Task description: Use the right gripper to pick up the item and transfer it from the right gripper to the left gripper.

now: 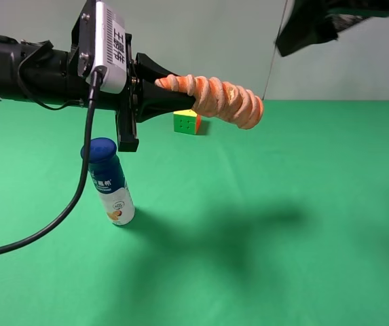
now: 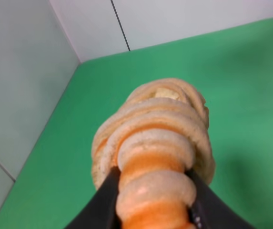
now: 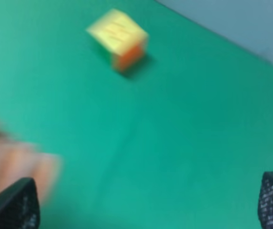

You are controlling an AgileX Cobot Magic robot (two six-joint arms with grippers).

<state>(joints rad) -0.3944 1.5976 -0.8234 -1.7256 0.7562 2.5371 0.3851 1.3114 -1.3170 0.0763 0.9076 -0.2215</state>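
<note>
Handover looks done: your left gripper point(image 1: 161, 87) alone holds the item point(image 1: 218, 98).
Its fingers point(image 2: 105, 202) are clamped on the roll's narrow end, upper centre of the high view. The roll juts rightward above the green table point(image 1: 282, 238). Your right gripper point(image 1: 313, 30), upper right, sits well clear, its jaws wide apart and empty. I judge that only a steady hold remains.

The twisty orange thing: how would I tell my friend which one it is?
Look above the green table, at the black left gripper. The item sticks out from its grip, up in the air. It is orange and spiral-ribbed, unlike the standing bottle or the cube below.
</note>
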